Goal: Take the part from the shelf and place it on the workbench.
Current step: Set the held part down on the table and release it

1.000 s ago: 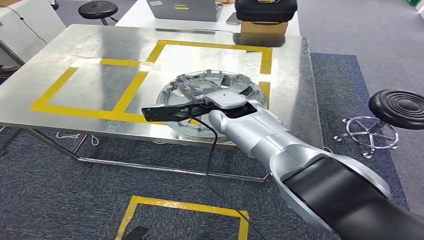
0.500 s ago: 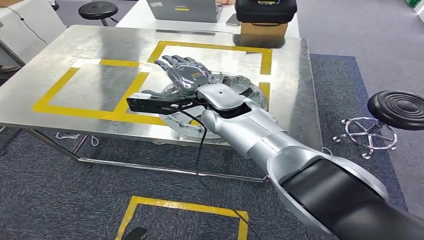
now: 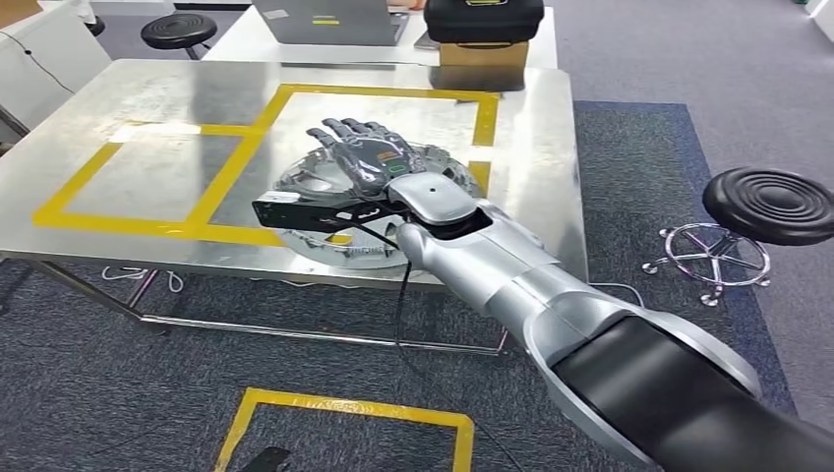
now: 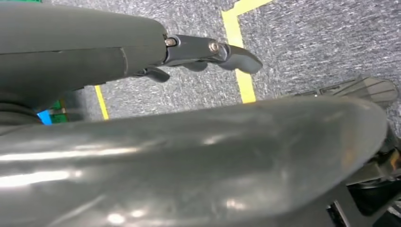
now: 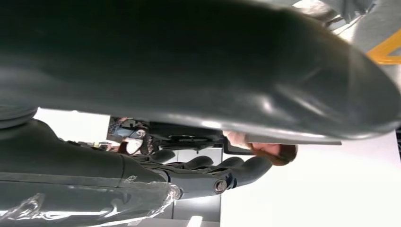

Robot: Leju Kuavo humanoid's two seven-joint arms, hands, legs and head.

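Observation:
The part point(image 3: 298, 180), a round silver ribbed disc, lies flat on the steel workbench point(image 3: 148, 167), inside the right-hand square of yellow tape near the front edge. My right hand point(image 3: 364, 152) hovers just above it with fingers spread and nothing in them; its dark fingers point(image 5: 208, 170) also show in the right wrist view. My silver right arm hides the near right part of the disc. In the left wrist view my left hand point(image 4: 208, 52) hangs over the grey carpet, fingers loosely extended and holding nothing.
A black stool point(image 3: 772, 202) stands to the right of the bench and another point(image 3: 177, 29) behind it. A laptop point(image 3: 325, 20) and a black case point(image 3: 482, 20) on a cardboard box sit on the far table. A yellow taped square point(image 3: 344, 408) marks the floor.
My right hand has let go of the part and risen off it with its fingers spread; the part stays on the bench. The camera has shifted, moving the whole scene left.

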